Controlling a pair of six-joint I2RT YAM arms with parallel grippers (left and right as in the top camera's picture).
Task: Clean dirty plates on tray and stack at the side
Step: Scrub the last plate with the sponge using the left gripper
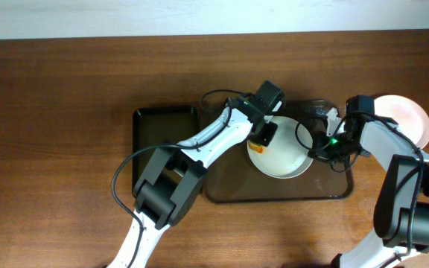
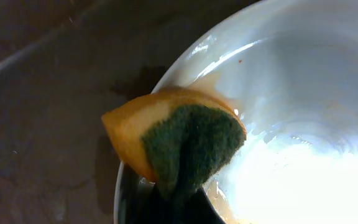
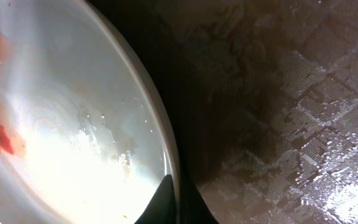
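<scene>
Left hand (image 1: 261, 139) clamped on sponge (image 2: 185, 143) pressed to plate (image 1: 285, 162), right hand (image 1: 317, 147) pinching plate's rim

The brown tray (image 1: 274, 190) is seen lying flat on the tabletop (image 1: 65, 74), long side across the view, its dark surface wet and glistening. One white plate (image 1: 281, 158) is carried right side up in the tray's middle-right part. Its hollow is glazed with water, and a few tiny orange-brown specks are picked out on it. Its upper-left rim is covered by a sponge (image 2: 185, 140), and its right rim is pinched in the right tool (image 1: 320, 147). A second plate (image 1: 408, 117), faintly pink-white, is found off the tray, on the tabletop just past its far-right corner and partly hidden. Whether more plates lie beneath cannot be told.
</scene>
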